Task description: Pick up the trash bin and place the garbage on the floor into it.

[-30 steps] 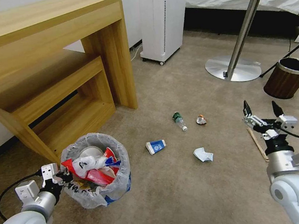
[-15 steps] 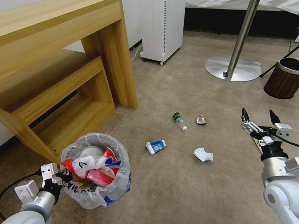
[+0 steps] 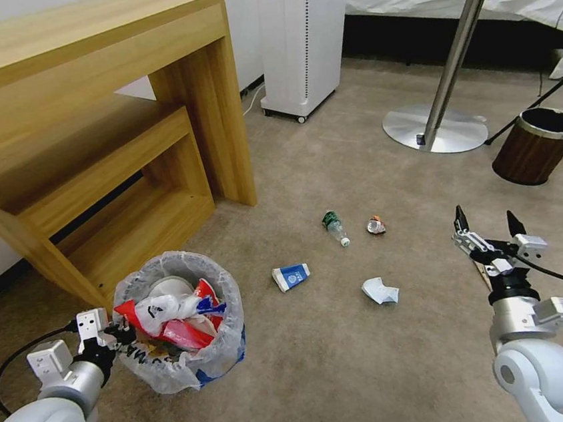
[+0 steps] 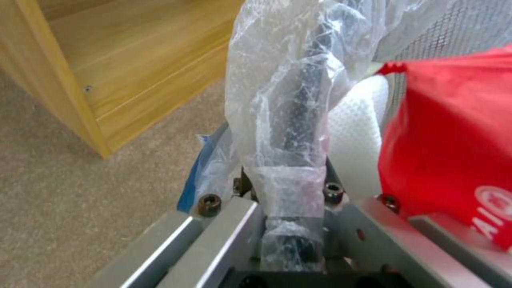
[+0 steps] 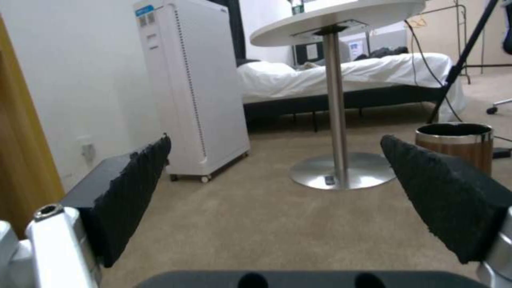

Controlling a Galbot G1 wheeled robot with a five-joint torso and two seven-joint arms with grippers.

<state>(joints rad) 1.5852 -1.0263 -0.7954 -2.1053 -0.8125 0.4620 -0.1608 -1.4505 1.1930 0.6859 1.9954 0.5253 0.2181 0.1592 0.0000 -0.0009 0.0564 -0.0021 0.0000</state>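
Left gripper point(image 3: 117, 334) clamped on the rim of the trash bin point(image 3: 178, 316), right gripper point(image 3: 486, 226) spread wide and empty above the carpet point(image 3: 325, 367), blue-white carton point(image 3: 291, 276) and crumpled paper point(image 3: 379, 290) between them

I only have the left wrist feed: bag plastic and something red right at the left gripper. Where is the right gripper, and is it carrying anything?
Observer: The right gripper is open and empty, above the carpet on the robot's right.
Operator: Nearest litter to it?
Observer: A crumpled paper, on the floor to its left.
Operator: Anything between that and the bin?
Observer: A blue-white carton lies on the carpet, roughly midway to the trash bin.
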